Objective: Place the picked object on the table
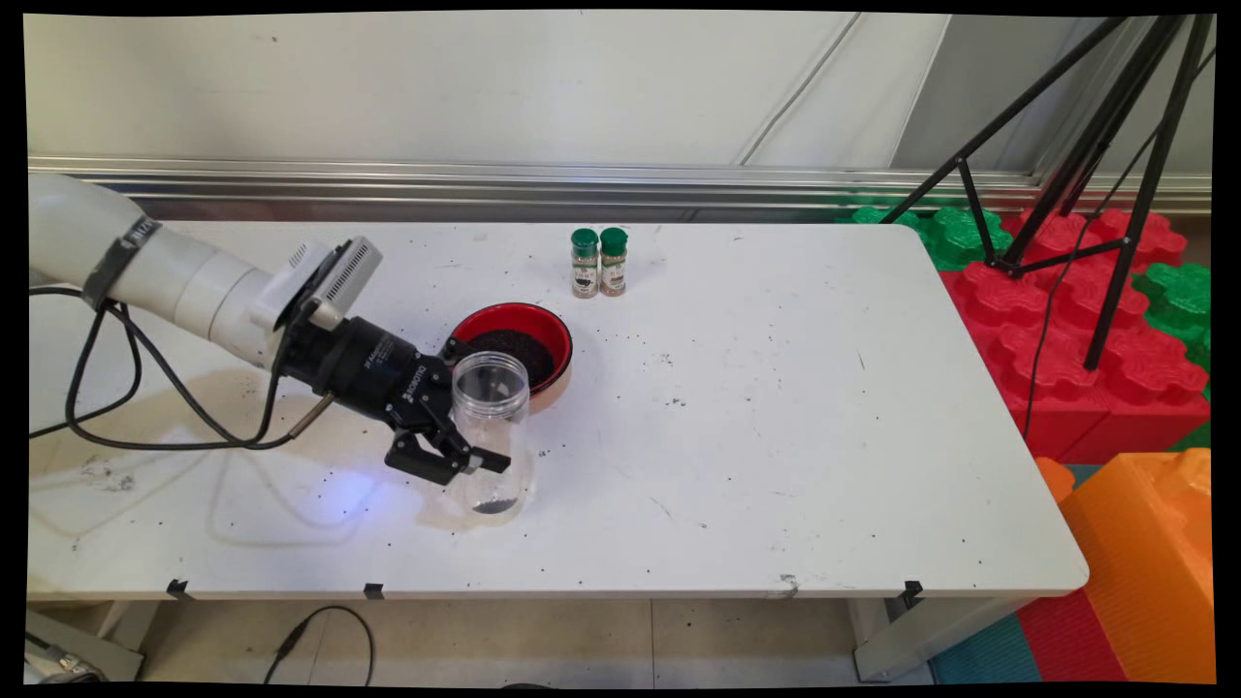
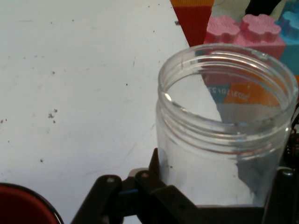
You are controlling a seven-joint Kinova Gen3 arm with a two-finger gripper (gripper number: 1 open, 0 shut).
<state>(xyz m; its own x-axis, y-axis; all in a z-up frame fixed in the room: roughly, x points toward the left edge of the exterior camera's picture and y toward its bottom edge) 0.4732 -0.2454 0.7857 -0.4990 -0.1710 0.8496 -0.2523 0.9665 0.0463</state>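
A clear plastic jar [image 1: 491, 427] stands upright and lidless on the white table [image 1: 776, 436], with a few dark grains in its bottom. My gripper [image 1: 473, 419] reaches in from the left and is shut on the jar, one finger on each side of it. In the hand view the jar [image 2: 224, 135] fills the right half, with my gripper [image 2: 219, 175] around its lower part and a finger [image 2: 158, 169] pressed against its left side. Just behind the jar sits a red bowl [image 1: 516, 347] of dark grains, whose rim [image 2: 21, 203] shows at the hand view's bottom left.
Two green-capped spice bottles [image 1: 598, 262] stand side by side near the table's back edge. Scattered dark grains dot the tabletop. Red, green and orange foam blocks [image 1: 1086, 330] and a black tripod [image 1: 1096, 145] lie beyond the table's right end. Black cables [image 1: 145, 407] hang from the arm.
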